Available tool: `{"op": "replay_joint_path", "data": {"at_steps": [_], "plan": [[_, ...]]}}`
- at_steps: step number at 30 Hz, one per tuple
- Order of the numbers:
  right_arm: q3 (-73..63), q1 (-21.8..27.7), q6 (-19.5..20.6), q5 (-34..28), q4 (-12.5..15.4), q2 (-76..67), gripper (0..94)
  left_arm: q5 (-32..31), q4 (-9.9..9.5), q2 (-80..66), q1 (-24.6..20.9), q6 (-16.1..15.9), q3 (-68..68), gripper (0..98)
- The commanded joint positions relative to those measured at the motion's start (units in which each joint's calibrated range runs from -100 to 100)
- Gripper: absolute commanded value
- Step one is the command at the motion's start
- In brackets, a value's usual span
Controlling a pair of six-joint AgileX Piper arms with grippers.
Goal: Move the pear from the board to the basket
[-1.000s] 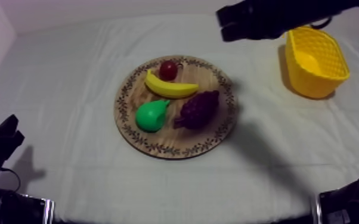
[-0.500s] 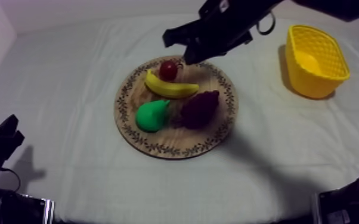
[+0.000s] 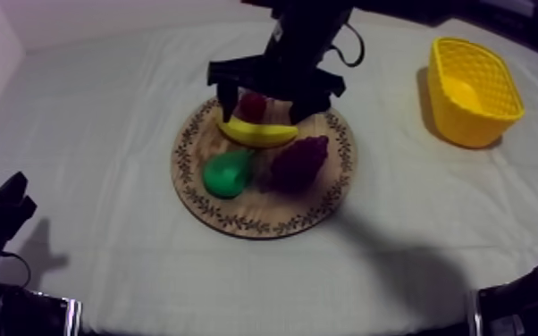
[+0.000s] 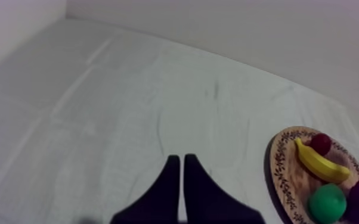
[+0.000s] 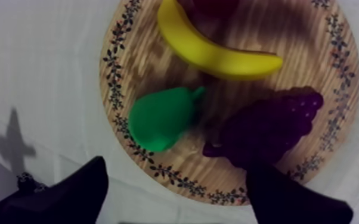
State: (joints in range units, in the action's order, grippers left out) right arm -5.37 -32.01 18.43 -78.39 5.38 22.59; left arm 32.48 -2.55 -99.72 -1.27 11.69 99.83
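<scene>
The green pear point(image 3: 228, 172) lies at the front left of the round wooden board point(image 3: 255, 213), its stem toward the grapes point(image 3: 299, 163). My right gripper point(image 3: 268, 105) hovers over the board's far half, above the banana point(image 3: 256, 134), open and holding nothing. In the right wrist view its two fingers point(image 5: 80, 190) stand wide apart, the pear point(image 5: 158, 119) just beyond the gap and nearer this finger. The yellow basket point(image 3: 474, 89) stands at the far right. My left gripper point(image 3: 4, 210) rests at the table's near left; its fingers point(image 4: 179, 173) lie together in a wedge, shut.
A small red fruit point(image 3: 252, 105) sits at the board's far edge behind the banana, partly under the right gripper. The grapes point(image 5: 265, 128) lie close to the pear's right. Bare cloth lies between the board and the basket.
The right arm has swung from beside the basket leftward to above the board, and its fingers have spread apart. The left arm and the fruit have not moved.
</scene>
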Motion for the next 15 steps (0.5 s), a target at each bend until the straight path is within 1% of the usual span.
{"op": "replay_joint_path", "data": {"at_steps": [1, 8, 15], "plan": [[-0.2, -0.2, 0.0, -0.6, 0.3, 1.1, 82.3, 0.0, -0.01, 0.0, 0.0, 0.0, -0.1, 0.1], [-2.9, -1.6, 0.5, -2.1, 0.9, 6.3, 84.6, 0.0, -0.01, 0.0, 0.0, 0.0, -0.1, 0.1], [-8.2, -2.1, 1.1, -4.0, 2.3, 12.4, 84.6, 0.0, -0.01, 0.0, 0.0, 0.0, -0.1, 0.1]]}}
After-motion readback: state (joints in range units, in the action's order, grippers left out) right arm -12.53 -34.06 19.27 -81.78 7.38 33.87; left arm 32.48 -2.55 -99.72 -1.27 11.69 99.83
